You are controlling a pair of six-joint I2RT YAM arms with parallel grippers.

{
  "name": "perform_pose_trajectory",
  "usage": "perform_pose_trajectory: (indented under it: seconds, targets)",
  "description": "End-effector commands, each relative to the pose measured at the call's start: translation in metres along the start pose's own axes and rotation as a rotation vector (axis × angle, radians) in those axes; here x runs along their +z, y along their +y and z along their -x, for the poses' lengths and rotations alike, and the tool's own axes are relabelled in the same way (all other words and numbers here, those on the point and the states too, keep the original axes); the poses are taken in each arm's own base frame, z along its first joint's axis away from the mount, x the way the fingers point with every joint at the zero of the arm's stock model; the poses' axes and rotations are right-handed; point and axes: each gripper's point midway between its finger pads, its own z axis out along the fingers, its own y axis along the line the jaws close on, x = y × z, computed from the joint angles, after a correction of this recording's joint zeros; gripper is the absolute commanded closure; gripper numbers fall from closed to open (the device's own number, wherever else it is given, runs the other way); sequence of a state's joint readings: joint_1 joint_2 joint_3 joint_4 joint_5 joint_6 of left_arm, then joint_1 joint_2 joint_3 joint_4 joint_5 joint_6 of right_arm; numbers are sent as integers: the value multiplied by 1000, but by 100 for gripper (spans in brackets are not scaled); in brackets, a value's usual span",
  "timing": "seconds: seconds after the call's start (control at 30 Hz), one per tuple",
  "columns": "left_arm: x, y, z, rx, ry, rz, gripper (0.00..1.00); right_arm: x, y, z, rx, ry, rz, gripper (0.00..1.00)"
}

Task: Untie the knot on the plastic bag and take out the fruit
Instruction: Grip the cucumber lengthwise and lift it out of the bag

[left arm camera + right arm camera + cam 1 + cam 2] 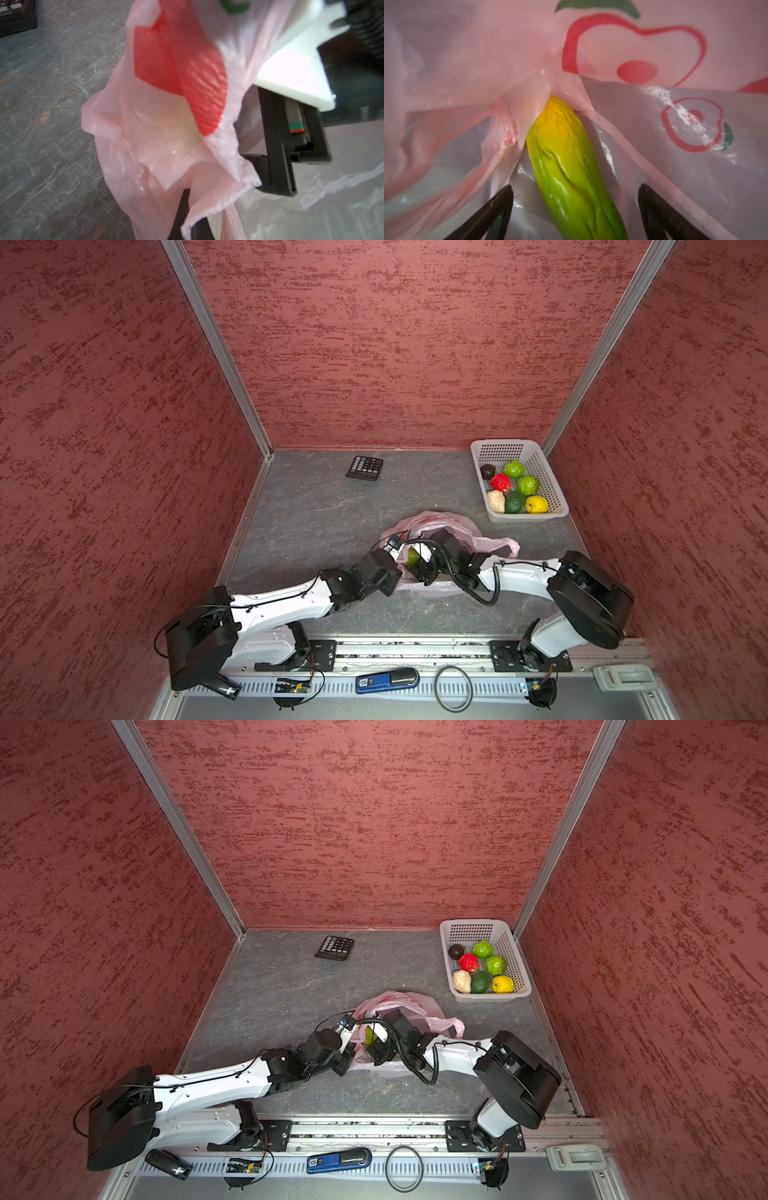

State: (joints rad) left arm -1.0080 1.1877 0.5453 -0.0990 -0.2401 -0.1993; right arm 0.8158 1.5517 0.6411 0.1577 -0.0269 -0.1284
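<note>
right wrist view: right end effector [575, 187] is inside the plastic bag [477, 62], its two black fingers [500, 205] spread wide. a green-yellow fruit [566, 158] lies lengthwise between them. bag film shows in the gap on either side, so no contact that i can see. the fruit's yellow end is tucked under a fold of pink film and its green end runs toward the camera. red apple outlines are printed on the bag wall beyond.

left wrist view: left end effector [192, 207] is closed tight on a pinch of the bag's edge, with film draped over its fingers. the grey surface [41, 104] lies behind. the black frame of the right end effector sits just beside the held film. corner of a calculator [14, 18] at the frame edge.

both top views: the bag [440, 522] [403, 1000] lies mid-surface, both arms meeting at its left end. the fruit [412, 558] [369, 1036] shows green between the wrists. white basket [552, 485] [517, 965] in the far right corner, well apart from the bag, holds seven fruit pieces [500, 482]. the calculator lies near the back wall.
</note>
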Motion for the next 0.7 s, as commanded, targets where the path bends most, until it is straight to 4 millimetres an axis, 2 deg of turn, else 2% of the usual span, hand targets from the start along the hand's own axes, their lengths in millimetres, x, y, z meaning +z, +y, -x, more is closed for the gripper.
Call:
perform_pose_trajectory:
  seconds: [0.0, 0.23, 0.37, 0.47, 0.67]
  targets:
    - [-1, -3, 11, 4, -34, -19, 100, 2, -4, 24, -36, -80, -8, 9]
    - [-2, -2, 10, -1, -35, -18, 100, 14, 7, 16, -32, -59, 61, 28]
    - [-3, -1, 9, -4, -34, -16, 100, 14, 6, 15, -34, -57, 56, 42]
    - [-4, 1, 8, -5, -34, -13, 100, 12, 5, 17, -33, -61, 52, 57]
    - [-4, 3, 8, -10, -36, -5, 100, 9, 5, 15, -25, -45, 54, 73]
